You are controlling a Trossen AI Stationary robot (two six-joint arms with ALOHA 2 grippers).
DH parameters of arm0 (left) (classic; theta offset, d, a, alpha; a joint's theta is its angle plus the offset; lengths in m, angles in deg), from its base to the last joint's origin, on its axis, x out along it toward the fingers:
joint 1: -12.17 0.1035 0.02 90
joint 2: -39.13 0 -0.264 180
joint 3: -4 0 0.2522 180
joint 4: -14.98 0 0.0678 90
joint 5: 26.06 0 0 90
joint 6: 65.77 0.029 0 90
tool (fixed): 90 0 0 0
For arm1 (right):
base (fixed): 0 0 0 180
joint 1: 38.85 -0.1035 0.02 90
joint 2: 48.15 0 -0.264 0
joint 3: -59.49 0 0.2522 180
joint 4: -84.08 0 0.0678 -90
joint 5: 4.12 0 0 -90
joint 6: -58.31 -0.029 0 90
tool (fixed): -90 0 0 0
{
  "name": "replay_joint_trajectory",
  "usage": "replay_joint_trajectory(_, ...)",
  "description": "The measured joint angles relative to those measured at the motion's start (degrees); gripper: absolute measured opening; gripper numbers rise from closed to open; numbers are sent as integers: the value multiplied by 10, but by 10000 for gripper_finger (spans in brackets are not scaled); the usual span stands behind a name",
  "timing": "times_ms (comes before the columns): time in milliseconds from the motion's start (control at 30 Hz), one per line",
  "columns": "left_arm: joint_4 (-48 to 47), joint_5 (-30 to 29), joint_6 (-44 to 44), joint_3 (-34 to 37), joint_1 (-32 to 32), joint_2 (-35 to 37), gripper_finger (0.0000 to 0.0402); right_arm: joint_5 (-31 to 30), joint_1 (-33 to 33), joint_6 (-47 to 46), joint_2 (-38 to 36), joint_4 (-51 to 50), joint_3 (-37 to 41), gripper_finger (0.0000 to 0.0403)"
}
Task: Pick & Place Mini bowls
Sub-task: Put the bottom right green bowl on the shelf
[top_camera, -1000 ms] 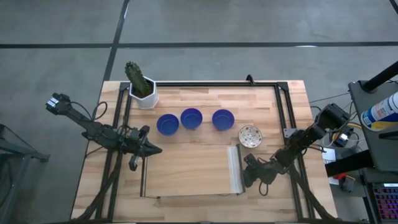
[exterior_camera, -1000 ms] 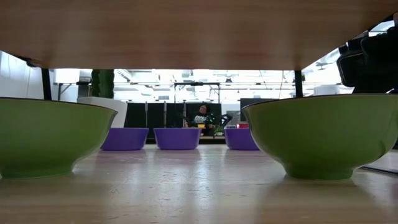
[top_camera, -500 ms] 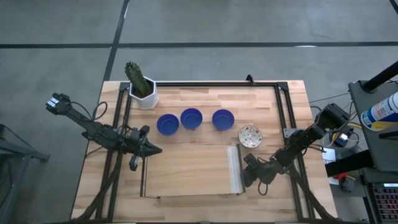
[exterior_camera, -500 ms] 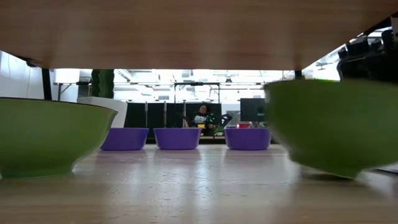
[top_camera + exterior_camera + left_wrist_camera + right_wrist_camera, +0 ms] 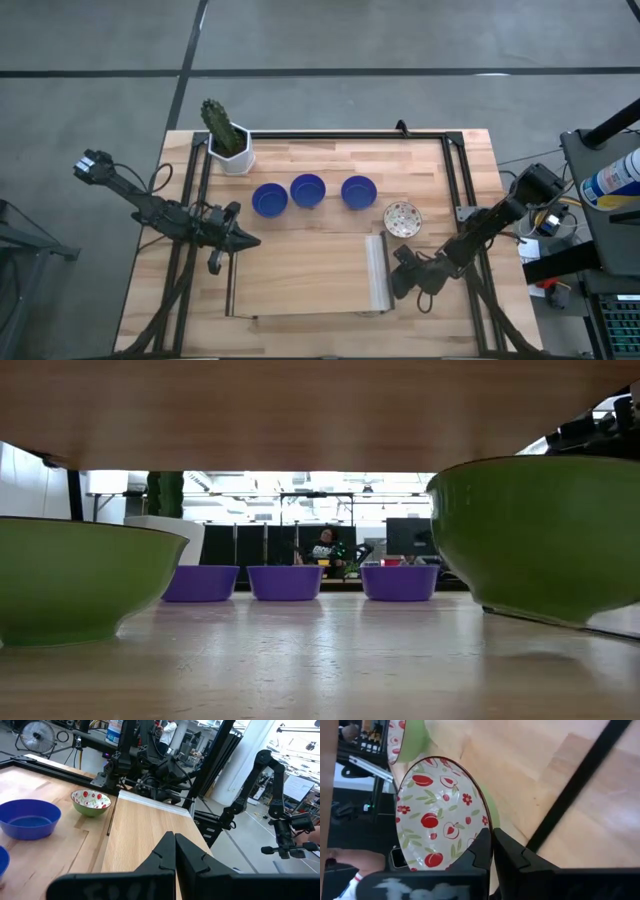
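Observation:
Three blue mini bowls (image 5: 270, 199) (image 5: 308, 190) (image 5: 359, 191) stand in a row on the table, with a white red-patterned bowl (image 5: 402, 218) to their right. My right gripper (image 5: 402, 276) is at the right edge of a raised wooden board (image 5: 305, 275), shut on another patterned, green-sided bowl (image 5: 440, 815) that the board hides from above. That bowl shows tilted in the low view (image 5: 530, 535). A third green-sided bowl (image 5: 80, 580) rests on its base under the board. My left gripper (image 5: 247, 240) is shut and empty at the board's left edge. My right gripper pinches the patterned bowl's rim (image 5: 488, 826), one finger (image 5: 479, 851) on the inner side and the other finger (image 5: 512, 852) on the green outer side. The bowl is tilted, and its base (image 5: 530, 615) is a little above the table.
A white pot with a cactus (image 5: 230, 148) stands at the far left corner. Black frame rails (image 5: 455, 180) run along the table's sides. The board hangs low over the two green-sided bowls. A person (image 5: 323, 548) sits in the room far behind the table.
My right gripper has shut on the green-sided bowl and tipped it. The bowl stood flat a second ago and now hangs tilted, higher up. The other bowls and my left gripper have kept still.

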Motion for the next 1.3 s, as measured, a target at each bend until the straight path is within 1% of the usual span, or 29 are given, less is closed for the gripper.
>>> replay_joint_trajectory(267, -8, 0, 0, 0, 0, 0, 0, -21, 0, -10, -86, -111, -1, 8)
replay_joint_trajectory(400, -8, 0, 0, 0, 0, 0, 0, -25, -4, -37, -131, -202, -2, 8)
replay_joint_trajectory(633, -8, 0, 3, 0, 0, 0, 0, -28, -11, -64, -204, -302, -8, 8)
replay_joint_trajectory(833, -7, 0, 3, 0, -1, 0, 0, -25, -36, -113, -253, -421, -31, 8)
replay_joint_trajectory(933, -7, 0, 3, 0, -1, 0, 0, -24, -54, -149, -271, -478, -50, 8)
replay_joint_trajectory(1100, -6, 0, 3, 0, -1, 0, 0, -15, -84, -205, -281, -622, -99, 8)
replay_joint_trajectory(1300, -6, 0, 3, 0, -1, 0, 0, -16, -112, -224, -281, -756, -171, 8)
